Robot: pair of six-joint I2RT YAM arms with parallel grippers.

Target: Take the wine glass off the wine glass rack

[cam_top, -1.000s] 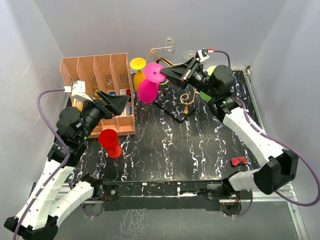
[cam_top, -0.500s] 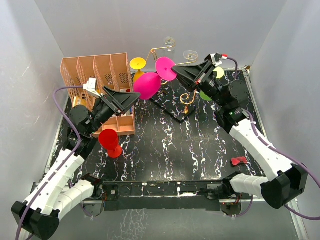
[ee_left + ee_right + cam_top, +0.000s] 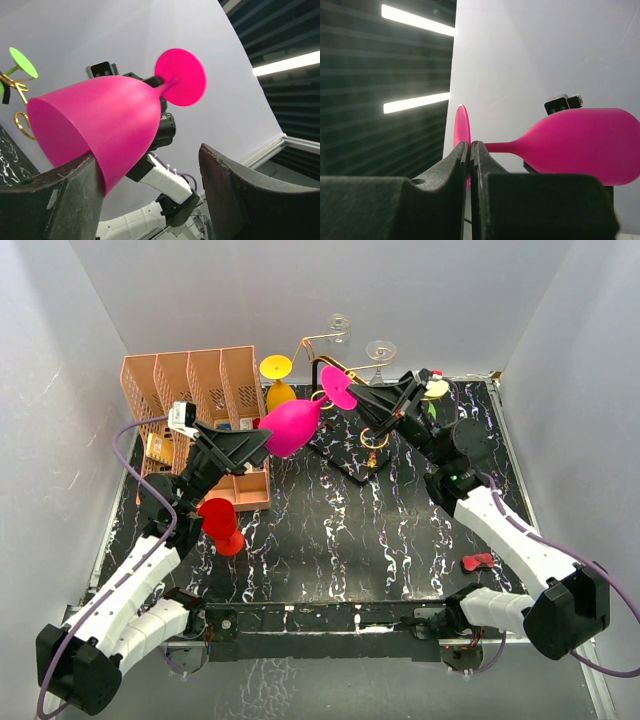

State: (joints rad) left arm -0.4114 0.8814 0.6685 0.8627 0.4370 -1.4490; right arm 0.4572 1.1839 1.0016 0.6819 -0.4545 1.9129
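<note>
A pink wine glass (image 3: 290,427) hangs on its side in the air, left of the gold-wire wine glass rack (image 3: 335,335), its bowl pointing to the left arm. My right gripper (image 3: 352,392) is shut on the rim of the glass's round foot (image 3: 461,125). The stem and bowl (image 3: 585,142) run off to the right in the right wrist view. My left gripper (image 3: 150,155) stands open astride the bowl's rim. Its left finger (image 3: 60,195) reaches inside the bowl's mouth. Its right finger (image 3: 240,190) stands well apart from it.
A peach slotted organiser (image 3: 190,390) stands at the back left. A red glass (image 3: 220,523) stands upright on the black marbled table in front of it. A yellow glass (image 3: 276,368) and a green one (image 3: 22,62) hang at the rack. A small red object (image 3: 478,561) lies front right.
The right gripper tipped the pink glass and swung its bowl down toward the left arm. The left gripper rose and moved right to the bowl's rim, its jaws narrowing.
</note>
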